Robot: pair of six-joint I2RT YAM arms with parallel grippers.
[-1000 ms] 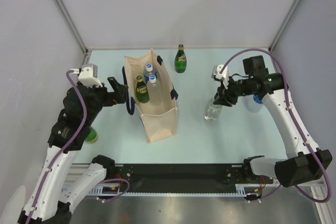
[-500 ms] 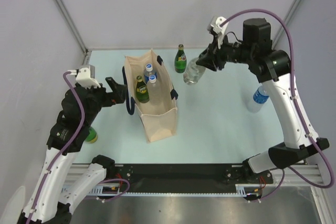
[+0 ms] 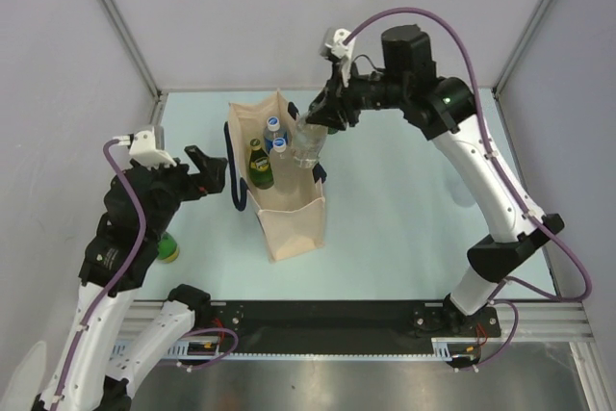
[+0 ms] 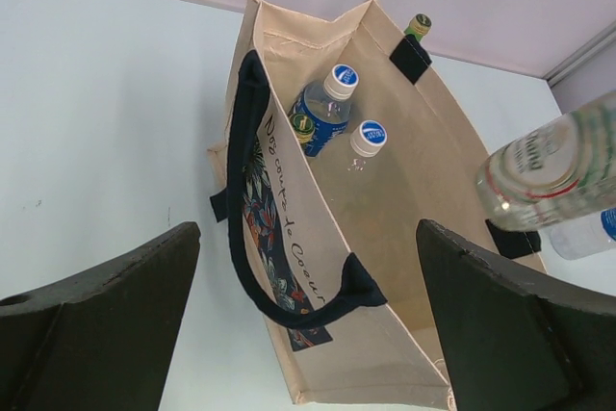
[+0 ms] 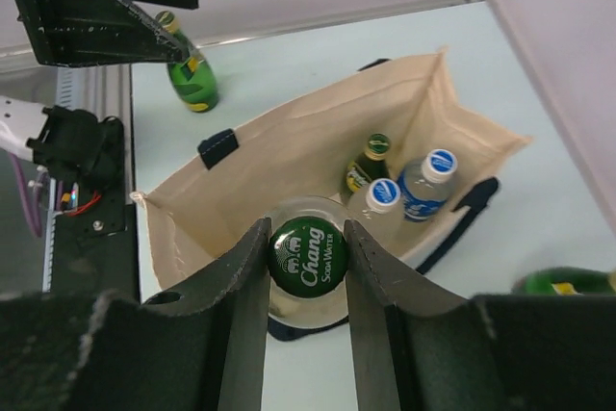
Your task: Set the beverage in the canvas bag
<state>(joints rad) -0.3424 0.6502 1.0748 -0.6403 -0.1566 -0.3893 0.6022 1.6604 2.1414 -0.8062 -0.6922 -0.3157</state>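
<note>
The canvas bag (image 3: 294, 223) stands upright and open at the table's middle, with dark navy handles. Inside it are a green bottle (image 3: 258, 163) and two blue-capped water bottles (image 3: 280, 146). My right gripper (image 3: 322, 111) is shut on the green "Chang" cap of a clear glass soda bottle (image 5: 308, 259) and holds it hanging over the bag's right rim (image 5: 289, 156). The bottle (image 4: 549, 175) shows at the right of the left wrist view. My left gripper (image 3: 207, 168) is open and empty, just left of the bag's near handle (image 4: 252, 190).
A green bottle (image 4: 417, 24) stands behind the bag. Another green bottle (image 3: 168, 249) stands by the left arm. A blue-capped water bottle (image 4: 582, 236) stands on the table right of the bag. Walls close the back and sides.
My right gripper has lifted the clear bottle off the table at the right and carried it up and left to above the bag. The left arm has shifted slightly.
</note>
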